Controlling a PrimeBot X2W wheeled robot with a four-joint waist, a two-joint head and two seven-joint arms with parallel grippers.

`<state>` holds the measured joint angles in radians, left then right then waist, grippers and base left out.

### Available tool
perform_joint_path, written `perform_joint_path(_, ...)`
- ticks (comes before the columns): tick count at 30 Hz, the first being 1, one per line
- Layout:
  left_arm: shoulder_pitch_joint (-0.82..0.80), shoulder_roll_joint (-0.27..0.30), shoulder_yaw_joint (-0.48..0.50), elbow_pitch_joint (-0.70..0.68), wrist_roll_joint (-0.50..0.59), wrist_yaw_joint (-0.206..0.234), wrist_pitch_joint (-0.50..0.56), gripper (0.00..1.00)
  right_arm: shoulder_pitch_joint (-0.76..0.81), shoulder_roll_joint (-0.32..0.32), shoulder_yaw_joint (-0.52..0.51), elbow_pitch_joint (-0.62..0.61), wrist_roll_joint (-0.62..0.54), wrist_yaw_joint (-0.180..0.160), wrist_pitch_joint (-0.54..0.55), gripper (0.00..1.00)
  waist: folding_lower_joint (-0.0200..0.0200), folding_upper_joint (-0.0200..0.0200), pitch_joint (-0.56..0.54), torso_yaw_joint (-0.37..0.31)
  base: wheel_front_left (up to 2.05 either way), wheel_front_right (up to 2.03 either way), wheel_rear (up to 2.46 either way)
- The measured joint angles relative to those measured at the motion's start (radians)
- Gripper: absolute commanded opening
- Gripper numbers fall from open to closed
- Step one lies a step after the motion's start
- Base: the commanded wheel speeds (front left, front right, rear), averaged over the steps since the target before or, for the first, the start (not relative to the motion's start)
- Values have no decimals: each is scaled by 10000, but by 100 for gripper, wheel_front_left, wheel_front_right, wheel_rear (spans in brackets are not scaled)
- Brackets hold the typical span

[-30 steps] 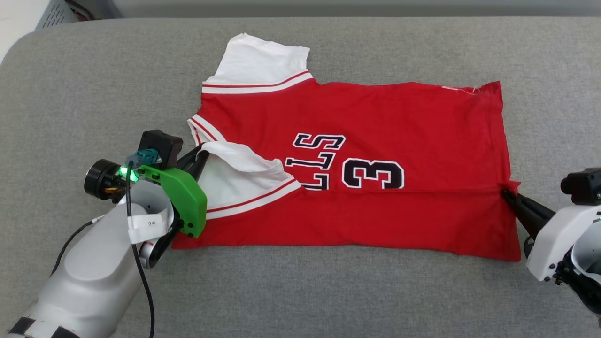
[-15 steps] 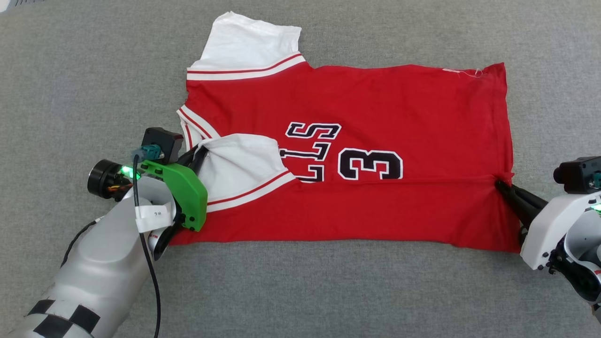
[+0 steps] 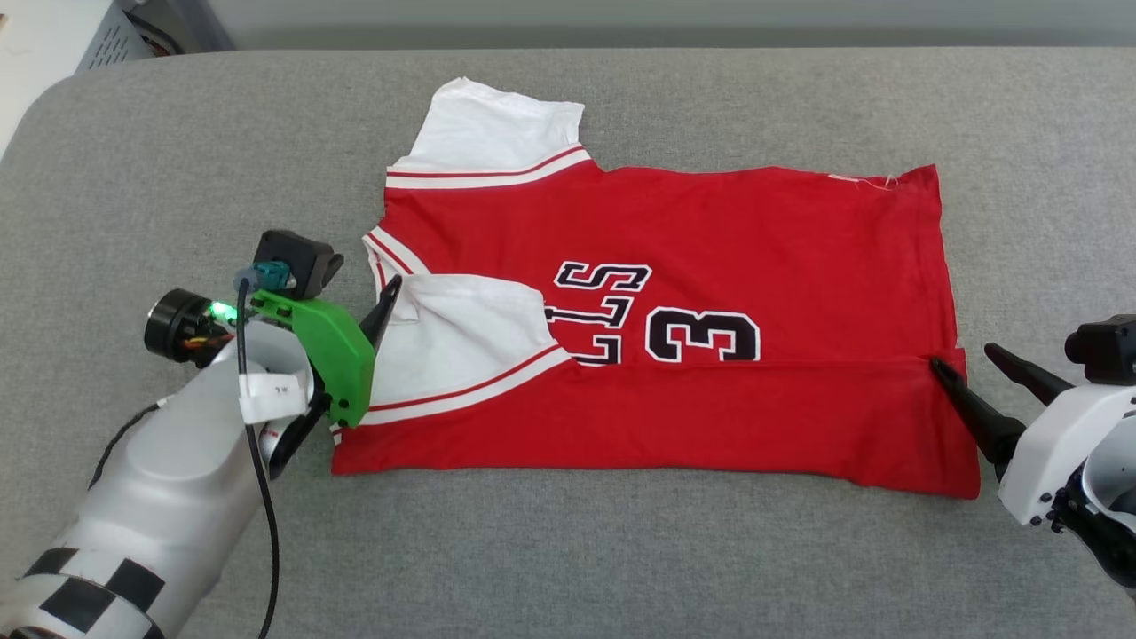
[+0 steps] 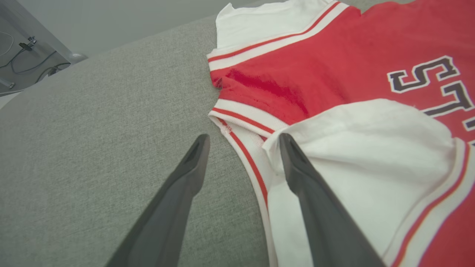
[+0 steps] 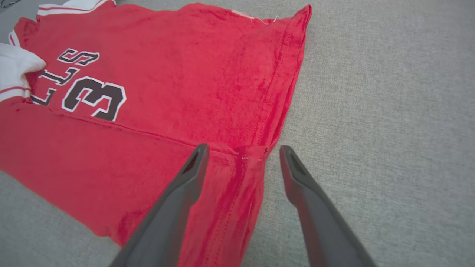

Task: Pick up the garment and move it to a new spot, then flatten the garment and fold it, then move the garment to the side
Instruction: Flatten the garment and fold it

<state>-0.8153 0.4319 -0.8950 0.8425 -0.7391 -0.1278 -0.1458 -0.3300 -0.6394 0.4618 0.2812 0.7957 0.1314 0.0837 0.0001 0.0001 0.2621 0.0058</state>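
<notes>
Two things I need from you: where is the shirt, and how do the claws stand?

I have the red short-sleeved jersey shirt with white sleeves (image 3: 710,231) lying flat on the grey woven-fabric surface (image 3: 621,550), neck toward my left arm, hem toward my right. Its near strip is folded up over the front. The fold edge runs just under the black, white-outlined "3" (image 3: 703,335) and covers part of the lettering beside it.

And the sleeves?

The far white sleeve (image 3: 497,124) lies spread out on the grey. The near white sleeve (image 3: 461,337) is turned in over the chest.

Left side?

My left gripper (image 4: 244,137) is spread wide and holds nothing. In the left wrist view one finger (image 4: 174,200) is over bare grey fabric and the other is over the edge of the turned-in sleeve. The red-and-white striped collar trim (image 4: 246,157) lies between them.

Right?

My right gripper (image 5: 244,147) is wide apart too, and empty. It straddles the hem corner where the fold ends, one finger over red cloth and the other over the grey beside it. Whether the tips touch, I cannot tell.
</notes>
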Motion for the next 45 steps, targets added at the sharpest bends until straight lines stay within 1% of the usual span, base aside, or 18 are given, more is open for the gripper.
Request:
perform_joint_path(2,-236,144,-52,-253,-157,0,341,100,108,-12,-75,-54,-12,0,-17,100,0,0,-145,47,0,0,0)
perform_joint_path(5,-534,387,-268,-723,-571,0,1292,100,280,-17,-161,-119,-115,0,-29,100,0,0,-356,126,0,0,0)
perform_joint_path(9,-781,742,-798,-1515,-1271,0,3160,100,466,27,-276,-142,-198,0,-46,100,-1,0,-597,227,0,0,0)
perform_joint_path(14,-969,1181,-1404,-2568,-2518,-2,5509,100,565,176,-299,-150,-232,0,0,100,-1,0,-797,301,0,0,0)
perform_joint_path(18,-991,1511,-1687,-3045,-3469,0,6859,100,577,255,-282,-167,-253,0,88,100,-1,0,-873,275,0,0,0)
perform_joint_path(20,-991,1666,-1902,-3172,-3567,0,7242,100,591,263,-282,-182,-253,0,94,100,-1,0,-874,236,0,0,0)
perform_joint_path(27,-794,1881,-2234,-3135,-4144,0,7938,100,616,272,-272,-196,-238,0,263,100,-1,0,-723,122,0,0,0)
perform_joint_path(34,-163,1858,-2456,-2679,-4370,0,8023,100,594,288,-201,-205,-209,0,278,100,-1,0,-478,-16,0,0,0)
perform_joint_path(42,-51,1714,-2506,-2109,-4451,-13,7787,100,415,360,-73,-201,-205,0,353,100,-1,0,-285,-182,0,0,0)
perform_joint_path(43,-50,1712,-2516,-2088,-4454,-15,7745,64,392,355,-75,-205,-205,0,353,100,-1,0,-280,-195,0,0,0)
perform_joint_path(44,-46,1714,-2537,-2075,-4456,-19,7662,15,382,332,-75,-215,-207,0,353,100,-1,0,-280,-199,0,0,0)
perform_joint_path(45,-38,1718,-2550,-2054,-4456,-46,7574,0,379,303,-75,-236,-211,0,353,100,-1,0,-291,-196,0,0,0)
